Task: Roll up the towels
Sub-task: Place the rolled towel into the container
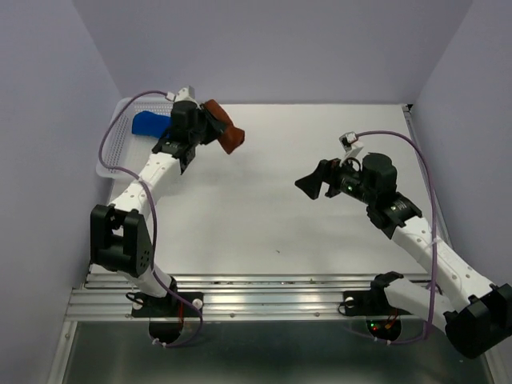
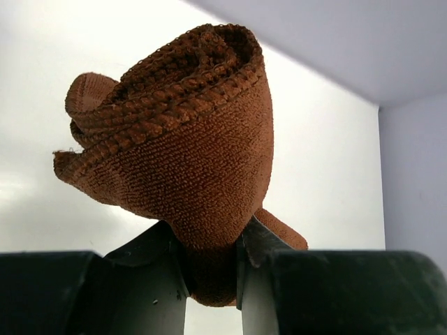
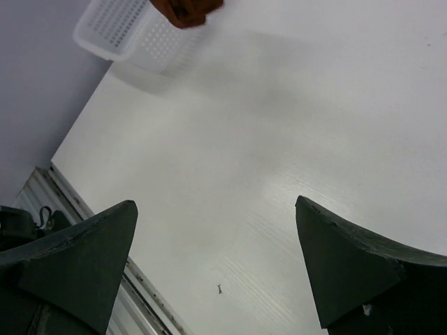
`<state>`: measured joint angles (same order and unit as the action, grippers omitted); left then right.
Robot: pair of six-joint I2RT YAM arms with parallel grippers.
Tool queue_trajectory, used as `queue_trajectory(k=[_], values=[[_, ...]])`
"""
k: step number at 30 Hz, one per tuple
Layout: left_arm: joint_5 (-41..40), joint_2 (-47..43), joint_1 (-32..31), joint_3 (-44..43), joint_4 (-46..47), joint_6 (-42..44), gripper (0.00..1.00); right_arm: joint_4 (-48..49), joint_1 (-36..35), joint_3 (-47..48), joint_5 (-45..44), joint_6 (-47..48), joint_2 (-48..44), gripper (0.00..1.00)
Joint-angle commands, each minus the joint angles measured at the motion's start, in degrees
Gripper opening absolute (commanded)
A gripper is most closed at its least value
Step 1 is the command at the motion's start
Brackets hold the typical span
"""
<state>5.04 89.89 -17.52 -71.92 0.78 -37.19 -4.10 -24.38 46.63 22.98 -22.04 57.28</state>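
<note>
Left jaws: closed on the rust-brown towel (image 2: 188,153). In the left wrist view, one finger presses each side of the towel's lower end, with only a narrow gap between them.
Right jaws: spread wide with nothing between them. In the right wrist view, only bare counter (image 3: 279,105) shows in the gap.
Rust-brown towel: bunched into a loose roll, with curled layers visible at its top end. In the top view it is at the upper left of the frame (image 1: 228,132), held off the counter just right of the basket. A short tail of cloth hangs below the left jaws.
Blue towel: upper left of the top view (image 1: 150,124), lying inside the basket. Its right end is hidden behind the left arm.
Basket: white perforated plastic, at the far left edge of the counter (image 1: 112,152). It appears at the upper left of the right wrist view (image 3: 133,35).
Left arm: reaches from the lower left of the top view up to the basket's right side (image 1: 152,172).
Right arm: enters from the lower right (image 1: 424,240). The right jaws are right of centre, pointing toward the left, well apart from both towels.
</note>
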Motion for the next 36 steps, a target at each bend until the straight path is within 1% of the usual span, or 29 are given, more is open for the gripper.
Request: queue_trajectory(k=[1, 2, 3, 7, 8, 9, 10, 14, 15, 17, 18, 24, 26, 29, 36], values=[[0.67, -2.96, 5.73, -7.95, 1.86, 6.16, 0.00, -3.11, 0.30, -0.14, -8.12, 2.53, -1.03, 1.00], [1.72, -2.70, 7.31, -8.67, 2.64, 6.51, 0.00, -3.28, 0.30, -0.05, -8.48, 2.88, -0.94, 1.00], [2.43, -2.44, 10.19, -9.37, 3.17, 6.52, 0.00, -3.46, 0.30, 0.04, -8.92, 3.06, -0.68, 1.00], [6.56, 0.55, 16.53, -14.03, 3.70, 6.34, 0.00, -4.95, 0.30, 0.92, -10.85, 2.27, 1.34, 1.00], [7.09, 1.86, 17.07, -14.47, 3.97, 6.34, 0.00, -4.87, 0.30, 0.83, -11.11, 1.83, 1.52, 1.00], [7.70, 2.74, 19.25, -14.91, 4.32, 6.17, 0.00, -4.87, 0.30, 0.83, -11.29, 1.57, 1.87, 1.00], [9.97, 3.62, 21.63, -15.26, 5.63, 5.90, 0.00, -4.87, 0.30, 0.83, -11.29, 1.48, 2.48, 1.00], [14.91, 10.02, 26.29, -16.49, 9.32, 3.36, 0.00, -5.30, 0.30, 1.88, -11.99, 1.30, 4.76, 1.00], [16.39, 11.44, 27.00, -17.11, 9.51, 3.26, 0.00, -5.22, 0.30, 2.14, -12.00, 1.39, 5.30, 1.00], [16.58, 14.86, 28.50, -18.34, 9.94, 3.26, 0.00, -5.31, 0.30, 2.85, -11.47, 1.57, 6.35, 1.00], [16.67, 15.75, 28.94, -18.26, 11.86, 3.52, 0.00, -5.31, 0.30, 3.81, -10.69, 1.65, 7.49, 1.00], [16.58, 20.75, 31.31, -14.39, 20.04, 2.39, 0.00, -5.31, 0.30, 6.63, -8.83, 2.18, 12.49, 1.00], [17.02, 23.12, 31.93, -13.95, 21.80, 1.68, 0.00, -5.31, 0.30, 7.42, -8.04, 1.92, 13.82, 1.00], [18.25, 25.42, 33.16, -13.60, 21.90, 1.24, 0.00, -5.31, 0.30, 8.03, -7.34, 1.83, 15.76, 1.00], [15.62, 23.85, 34.04, -7.54, 23.22, 4.58, 0.00, -5.22, 0.30, 8.74, -7.69, 2.09, 18.40, 1.00]])
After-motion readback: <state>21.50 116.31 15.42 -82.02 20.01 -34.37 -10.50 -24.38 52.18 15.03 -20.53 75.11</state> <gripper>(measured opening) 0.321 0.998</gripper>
